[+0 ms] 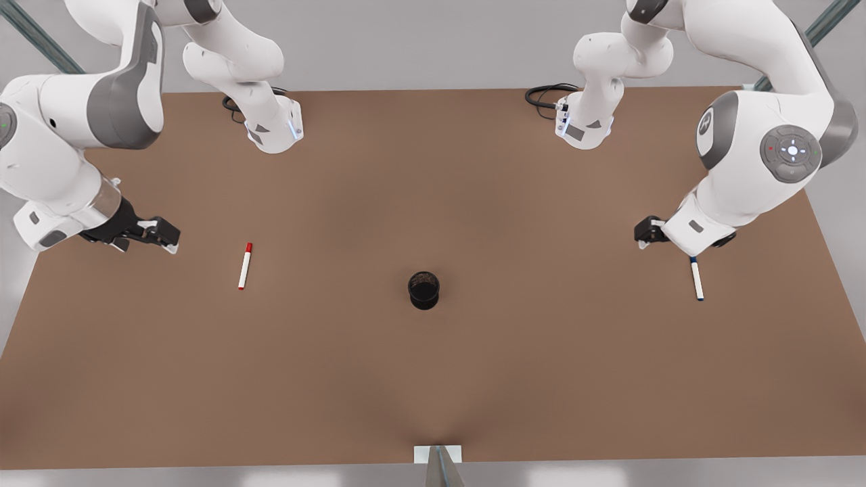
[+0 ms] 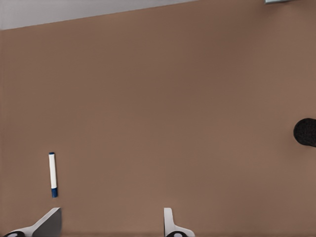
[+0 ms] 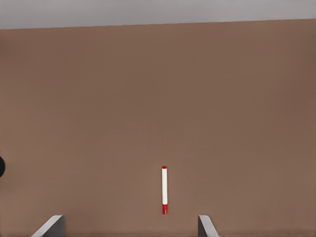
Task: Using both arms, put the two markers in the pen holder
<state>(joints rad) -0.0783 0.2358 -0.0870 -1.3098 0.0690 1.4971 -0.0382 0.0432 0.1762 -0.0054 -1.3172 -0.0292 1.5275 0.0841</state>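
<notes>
The red-capped marker (image 1: 244,266) (image 3: 164,190) lies flat on the brown table (image 1: 433,379) toward the front view's left. My right gripper (image 1: 166,237) (image 3: 129,228) hovers just left of it, open and empty. At the front view's right lies the blue-capped marker (image 1: 697,279) (image 2: 53,174). Close above its far end my left gripper (image 1: 648,233) (image 2: 108,226) hangs open and empty, partly hidden behind its own wrist. The black pen holder (image 1: 423,289) (image 2: 306,132) stands upright at the table's middle, apart from both markers.
The two arm bases (image 1: 274,128) (image 1: 585,125) stand at the table's far edge with black cables beside them. A small white bracket (image 1: 438,454) sits at the middle of the near edge. Bare brown surface surrounds the holder.
</notes>
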